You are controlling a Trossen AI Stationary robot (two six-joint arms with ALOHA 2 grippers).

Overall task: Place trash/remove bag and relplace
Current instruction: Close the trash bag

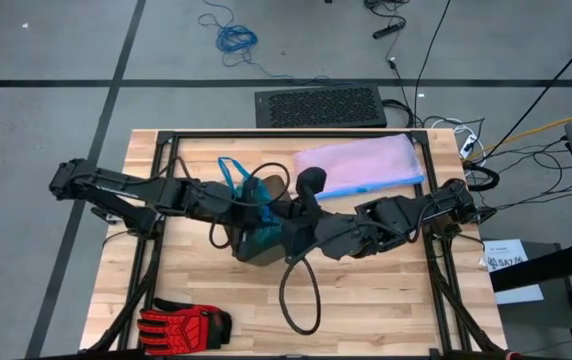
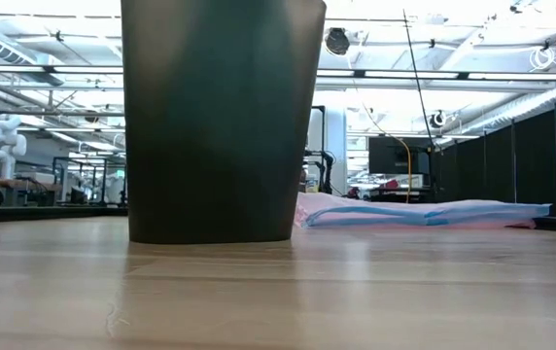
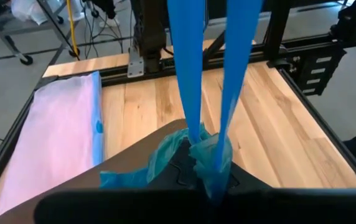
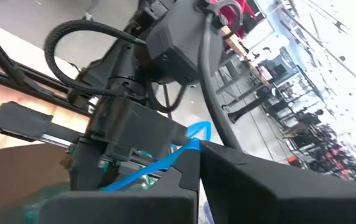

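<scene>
High view, bin: dark, mid-table, teal bag inside.
Left gripper: closed on the bag's bunched top; blue loops taut.
Right gripper: at the bin; fingers closed.
Lilac bag: flat behind.

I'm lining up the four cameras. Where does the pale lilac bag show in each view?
High view: lilac bag lies at the table's far edge, right of centre, behind the arms.
Low view: lilac bag lies flat right of the dark bin.
Left wrist view: it fills the picture's left side on the wood.
Right wrist view: not in it.
Shared landmark: the bin.
</scene>
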